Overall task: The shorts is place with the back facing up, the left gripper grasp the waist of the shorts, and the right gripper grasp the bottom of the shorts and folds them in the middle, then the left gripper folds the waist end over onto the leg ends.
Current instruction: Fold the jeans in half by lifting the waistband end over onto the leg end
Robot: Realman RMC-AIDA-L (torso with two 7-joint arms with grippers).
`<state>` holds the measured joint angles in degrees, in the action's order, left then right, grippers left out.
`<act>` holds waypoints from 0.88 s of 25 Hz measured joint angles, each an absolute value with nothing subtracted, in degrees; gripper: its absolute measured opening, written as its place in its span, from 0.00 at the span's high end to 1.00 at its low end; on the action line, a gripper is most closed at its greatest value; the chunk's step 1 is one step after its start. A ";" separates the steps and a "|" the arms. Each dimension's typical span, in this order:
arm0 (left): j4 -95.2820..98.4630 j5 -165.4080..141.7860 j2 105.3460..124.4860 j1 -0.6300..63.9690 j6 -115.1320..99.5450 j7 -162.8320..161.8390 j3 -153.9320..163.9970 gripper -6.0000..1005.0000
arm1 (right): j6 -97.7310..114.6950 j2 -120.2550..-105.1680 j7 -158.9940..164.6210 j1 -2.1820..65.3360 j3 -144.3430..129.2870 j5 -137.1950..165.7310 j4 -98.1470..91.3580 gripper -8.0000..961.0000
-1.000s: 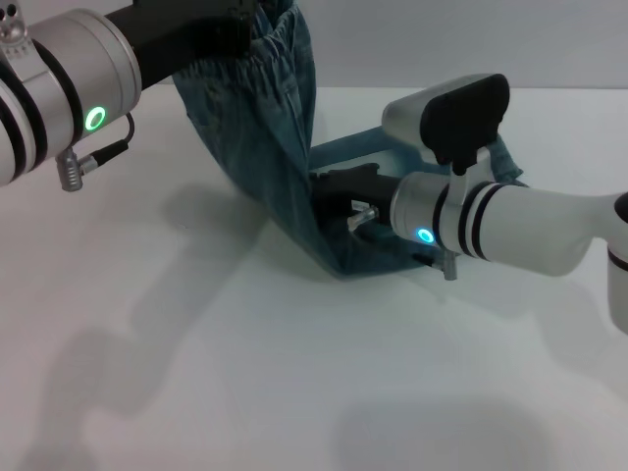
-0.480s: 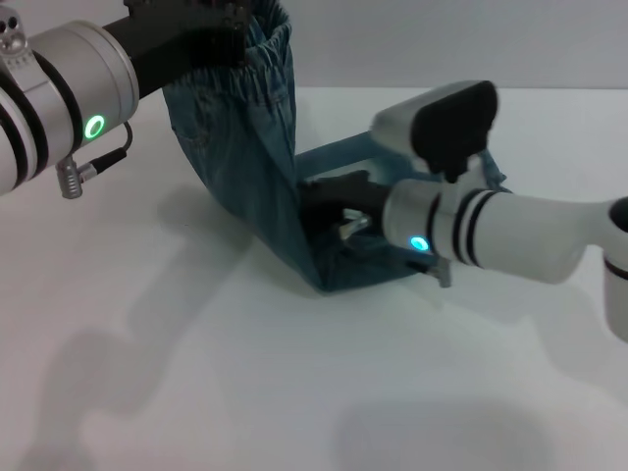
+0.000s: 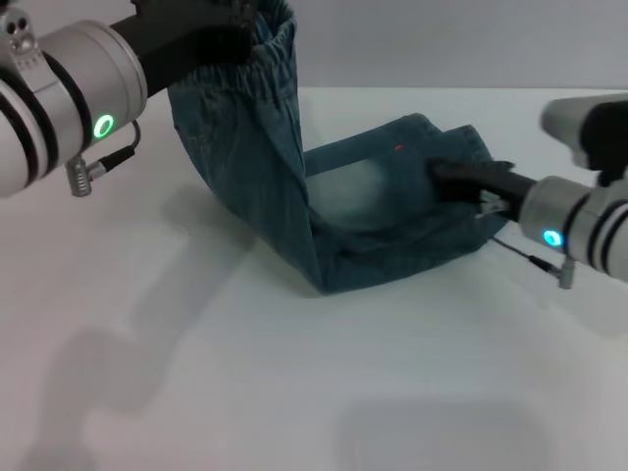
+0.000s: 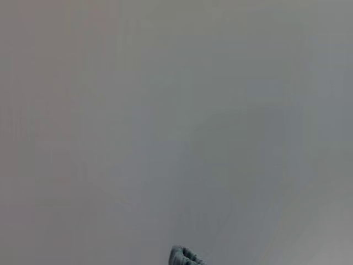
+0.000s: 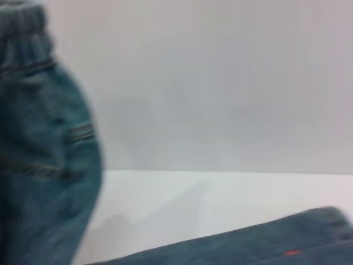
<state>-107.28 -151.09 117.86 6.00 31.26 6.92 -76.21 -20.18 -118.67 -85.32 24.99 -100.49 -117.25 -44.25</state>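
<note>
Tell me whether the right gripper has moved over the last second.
Yes. The right gripper has pulled back toward the robot's right, from the fold of the shorts to their right edge.

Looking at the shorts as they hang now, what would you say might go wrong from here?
1. The left end effector holds the waistband high; if the bunched fabric slips, the raised half may drop crooked.
2. The right end effector moves low over the shorts near the leg ends; pulling away could drag that layer.
3. The fold at the table looks uneven, so edges may misalign.
</note>
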 joint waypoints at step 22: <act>-86.62 -148.21 118.12 12.44 4.18 6.30 -60.70 0.92 | -20.95 -118.73 -86.04 7.55 -80.96 -107.38 -54.49 0.94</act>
